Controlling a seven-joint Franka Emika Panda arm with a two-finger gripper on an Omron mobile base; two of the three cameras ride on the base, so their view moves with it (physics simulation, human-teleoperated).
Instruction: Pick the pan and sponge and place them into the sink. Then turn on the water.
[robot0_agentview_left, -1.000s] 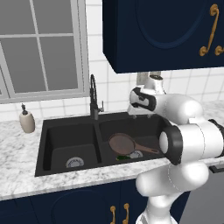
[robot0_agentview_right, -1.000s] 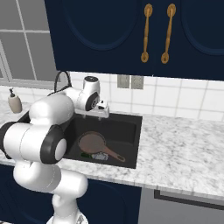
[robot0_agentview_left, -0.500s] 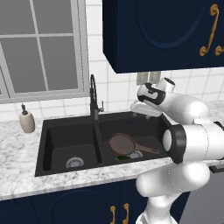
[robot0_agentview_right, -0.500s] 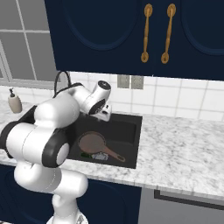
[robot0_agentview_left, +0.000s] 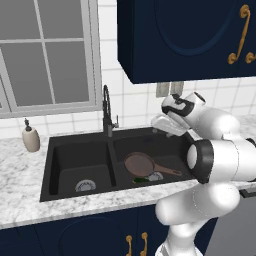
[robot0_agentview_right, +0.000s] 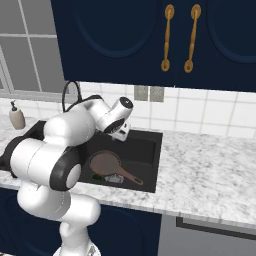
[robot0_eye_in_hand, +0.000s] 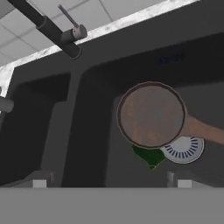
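Pan overlaps sponge in sink; spread tool hovers above.

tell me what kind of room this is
A rendered home kitchen, most likely: a black double-basin sink set in a marble counter, a gooseneck faucet under a window, and navy cabinets overhead.

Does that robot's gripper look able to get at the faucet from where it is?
Probably yes: the open gripper hangs above the sink, nothing standing between it and the faucet.
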